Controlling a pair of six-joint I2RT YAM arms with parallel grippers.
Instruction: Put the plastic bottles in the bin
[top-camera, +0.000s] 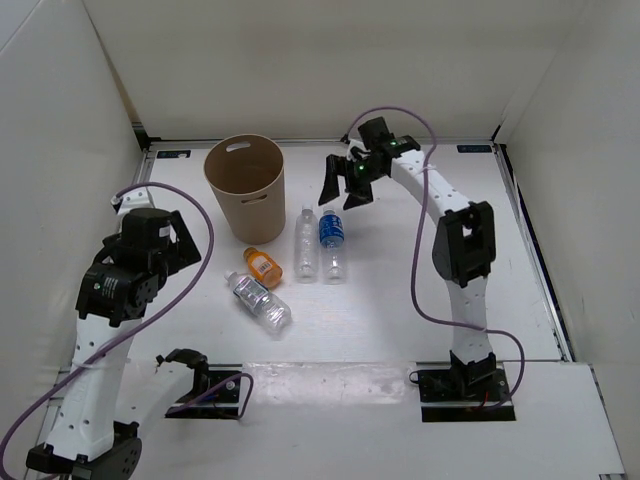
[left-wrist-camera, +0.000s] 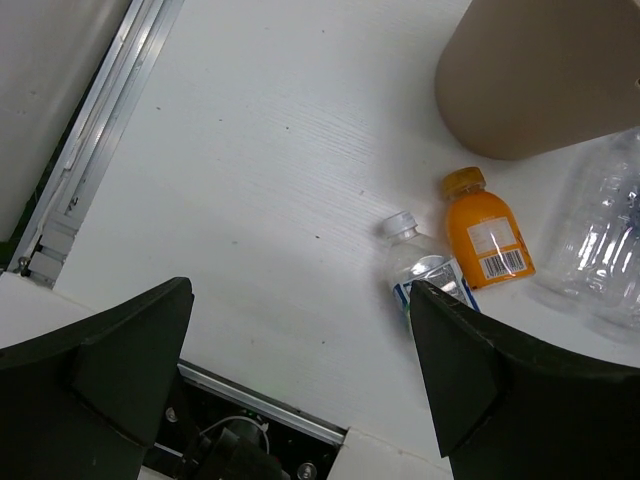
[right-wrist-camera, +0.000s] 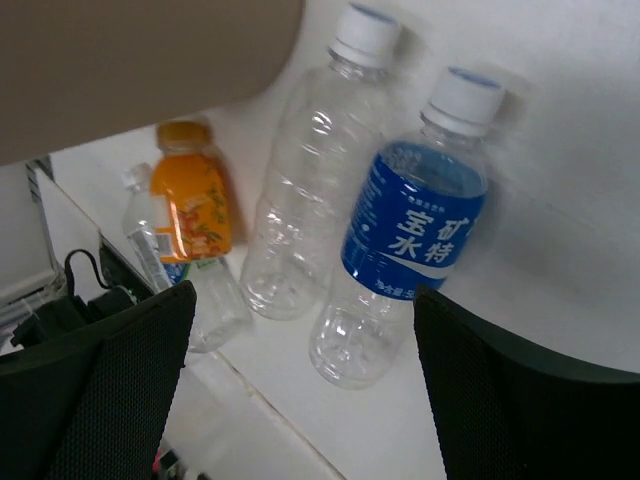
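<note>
Hovering with right fingers spread wide, empty, seemingly above the blue-labelled bottle, lying on the bench just beside a clear bottle near the bin. Holding left fingers wide apart, empty too. Could pinch off-centre and squirt either bottle rolling away.

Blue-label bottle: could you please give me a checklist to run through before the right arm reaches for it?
1. Right hand open and empty: ok.
2. Blue-label bottle lying flat, cap on: ok.
3. Gap for a finger beside the clear bottle: cannot tell, they lie very close together.
4. Bin upright, mouth unobstructed: ok.
5. Left hand open, holding nothing: ok.
</note>
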